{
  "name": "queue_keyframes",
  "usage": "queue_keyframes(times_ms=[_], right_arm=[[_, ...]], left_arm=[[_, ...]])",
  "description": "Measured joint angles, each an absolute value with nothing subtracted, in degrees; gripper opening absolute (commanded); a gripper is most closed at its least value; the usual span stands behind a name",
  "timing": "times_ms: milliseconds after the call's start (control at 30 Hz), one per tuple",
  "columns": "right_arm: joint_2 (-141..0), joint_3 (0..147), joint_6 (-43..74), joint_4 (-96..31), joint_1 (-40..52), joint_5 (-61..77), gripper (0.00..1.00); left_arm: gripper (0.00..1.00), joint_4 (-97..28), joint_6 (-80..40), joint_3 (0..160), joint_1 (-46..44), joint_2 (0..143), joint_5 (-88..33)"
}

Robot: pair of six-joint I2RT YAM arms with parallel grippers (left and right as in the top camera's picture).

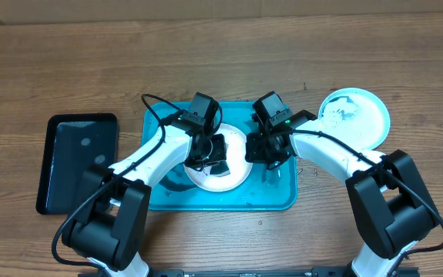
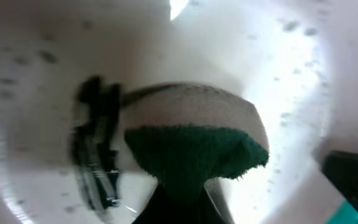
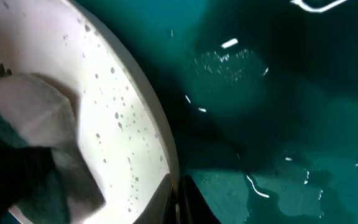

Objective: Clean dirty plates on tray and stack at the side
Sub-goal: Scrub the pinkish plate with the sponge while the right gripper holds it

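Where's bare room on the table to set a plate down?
Free: table along the far edge, behind both trays; also inside the black tray. Crowded: turquoise tray, with white plate, left gripper and right gripper over it.

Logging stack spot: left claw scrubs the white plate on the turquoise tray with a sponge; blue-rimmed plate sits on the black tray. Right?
No. The blue-rimmed plate sits on the table right of the turquoise tray, not on the black tray; the overhead view shows it. The rest holds: left claw scrubs the white plate on that tray with a sponge.
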State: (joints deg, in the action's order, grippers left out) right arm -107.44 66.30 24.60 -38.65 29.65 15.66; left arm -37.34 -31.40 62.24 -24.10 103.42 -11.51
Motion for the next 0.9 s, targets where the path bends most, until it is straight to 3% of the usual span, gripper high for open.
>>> queue_keyframes(times_ms=[300, 500, 900], right_arm=[[-107.53, 66.30, 21.34, -41.63, 29.76, 14.59, 0.04], [-107.53, 66.30, 20.80, -41.69, 29.76, 14.33, 0.04], [-107.53, 66.30, 21.21, -40.88, 29.69, 14.17, 0.04]], left_arm=[[0.04, -46.94, -31.42, 63.35, -23.73, 103.39, 2.55], [0.04, -51.88, -31.20, 69.47, -22.09, 103.42, 5.48], [0.04, -45.54, -27.29, 75.83, -23.51, 103.42, -16.56]])
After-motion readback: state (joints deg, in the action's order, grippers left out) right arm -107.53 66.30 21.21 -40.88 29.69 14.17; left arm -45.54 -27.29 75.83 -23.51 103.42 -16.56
